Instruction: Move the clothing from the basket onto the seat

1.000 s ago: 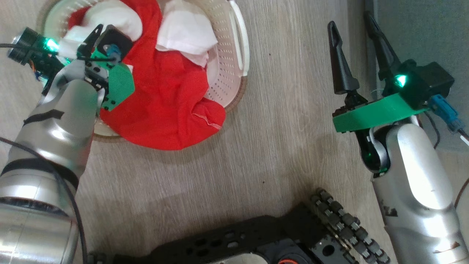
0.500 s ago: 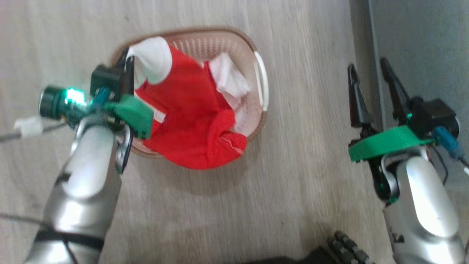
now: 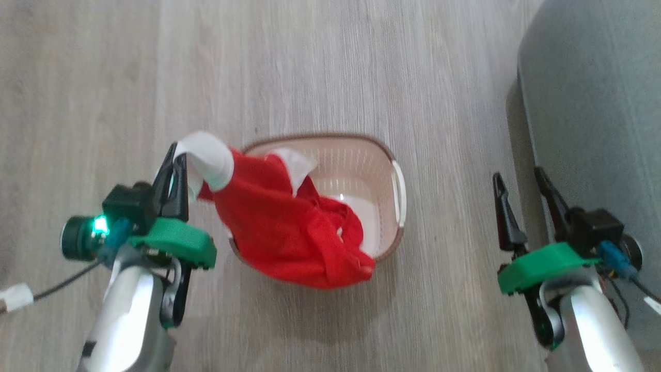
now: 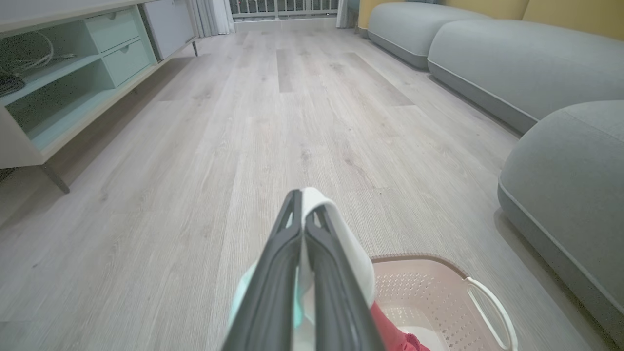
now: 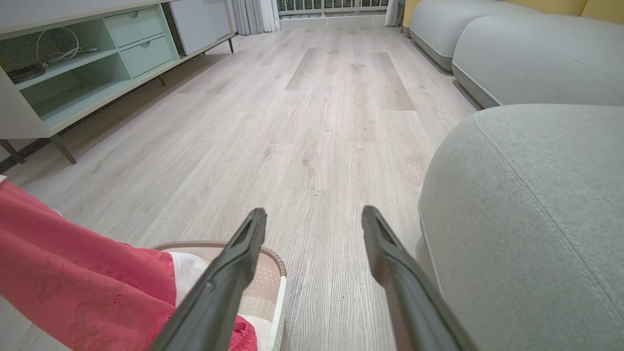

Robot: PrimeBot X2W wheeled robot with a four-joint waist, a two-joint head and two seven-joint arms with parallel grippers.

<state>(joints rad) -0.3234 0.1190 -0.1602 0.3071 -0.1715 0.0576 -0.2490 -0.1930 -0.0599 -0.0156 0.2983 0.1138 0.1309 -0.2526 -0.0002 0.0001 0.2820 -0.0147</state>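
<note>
My left gripper (image 3: 173,160) is shut on the white sleeve (image 3: 209,157) of the red garment (image 3: 279,232), which hangs from it over the near left side of the cream basket (image 3: 395,206). The garment's other white cuff hangs over the basket. In the left wrist view the left gripper (image 4: 304,204) pinches the white sleeve (image 4: 341,234) above the basket (image 4: 438,292). My right gripper (image 3: 519,178) stands open and empty beside the grey-green seat (image 3: 594,103). The right wrist view has the right gripper (image 5: 314,217) between the red garment (image 5: 73,263) and the seat (image 5: 526,204).
Pale wood floor (image 3: 310,67) surrounds the basket. The left wrist view takes in a low cabinet with open shelves (image 4: 58,83) at the left and more grey-green seats (image 4: 487,53) along the right.
The head camera has risen and pulled back. My left gripper has lifted the red garment up by its white sleeve, drawing it out of the basket and baring the basket's inside.
</note>
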